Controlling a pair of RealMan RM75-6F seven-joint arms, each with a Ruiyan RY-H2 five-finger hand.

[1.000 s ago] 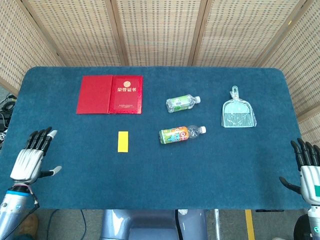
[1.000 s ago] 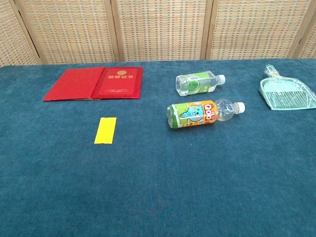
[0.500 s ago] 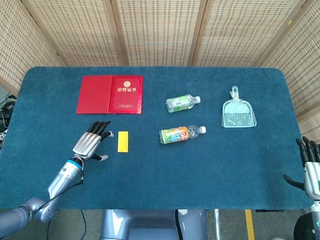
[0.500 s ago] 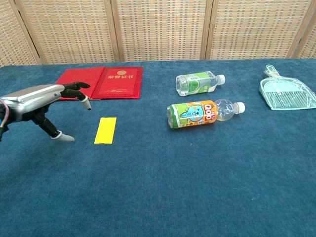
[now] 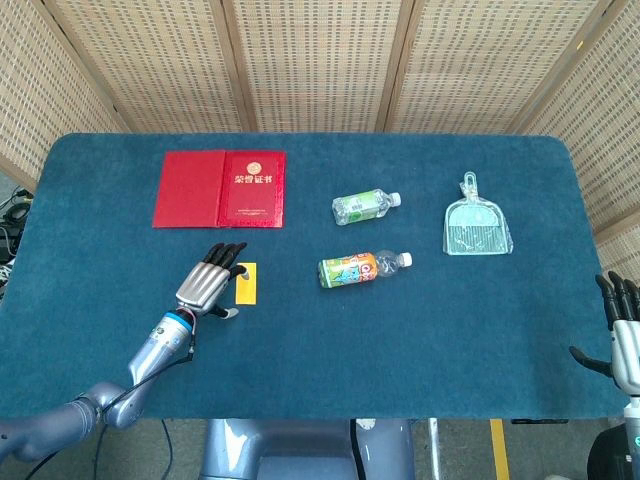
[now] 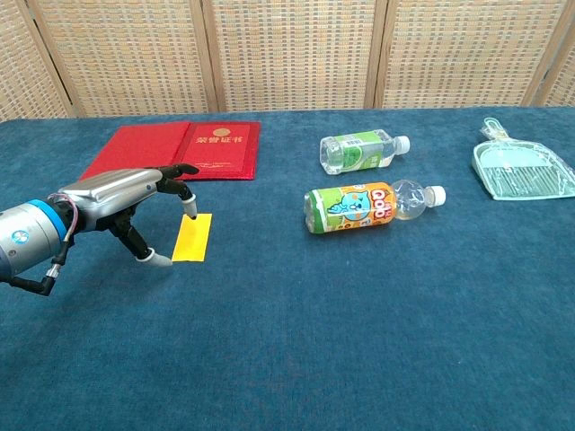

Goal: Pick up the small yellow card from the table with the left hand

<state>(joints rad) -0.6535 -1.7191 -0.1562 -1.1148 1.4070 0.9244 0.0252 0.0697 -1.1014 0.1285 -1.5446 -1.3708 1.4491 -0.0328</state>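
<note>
The blue table (image 5: 420, 330) carries a red book (image 5: 220, 189) upper left, a yellow card (image 5: 246, 283) below it, 2 bottles (image 5: 366, 207) (image 5: 364, 268) at center, and a dustpan (image 5: 477, 222) at right.

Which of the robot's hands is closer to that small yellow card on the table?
Left. The left hand hovers at the small yellow card, fingers over its left edge. The right hand sits far off at the table's right edge.

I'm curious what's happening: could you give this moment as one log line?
stage: reaching | left hand: open, over yellow card edge | card: flat on table | right hand: idle, table edge
</note>
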